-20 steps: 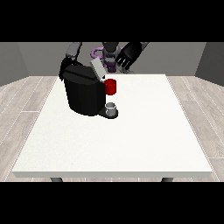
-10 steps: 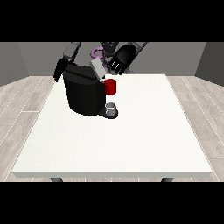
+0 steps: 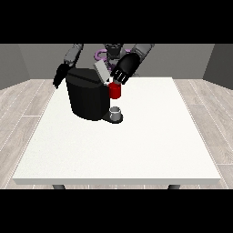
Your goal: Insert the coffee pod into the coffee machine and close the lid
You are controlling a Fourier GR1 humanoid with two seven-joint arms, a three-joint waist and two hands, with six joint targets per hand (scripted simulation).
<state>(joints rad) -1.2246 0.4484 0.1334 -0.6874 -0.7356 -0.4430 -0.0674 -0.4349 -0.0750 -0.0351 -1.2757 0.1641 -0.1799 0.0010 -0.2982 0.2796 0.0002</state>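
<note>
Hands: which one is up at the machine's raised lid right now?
The hand at the view's right, beside the raised lid; the other hand hangs behind the coffee machine.

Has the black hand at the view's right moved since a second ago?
Yes. The black hand at the view's right has come down and toward the view's left, closer to the black coffee machine and its raised grey lid.

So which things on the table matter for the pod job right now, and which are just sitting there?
In the job:
- coffee machine, black, at the table's far left
- its lid, raised and tilted
- hand at the view's right, beside the lid
- red part on the machine's front; pod or not, I cannot tell

Just there:
- small grey cup on the machine's base
- white table
- hand at the view's left, behind the machine
</note>
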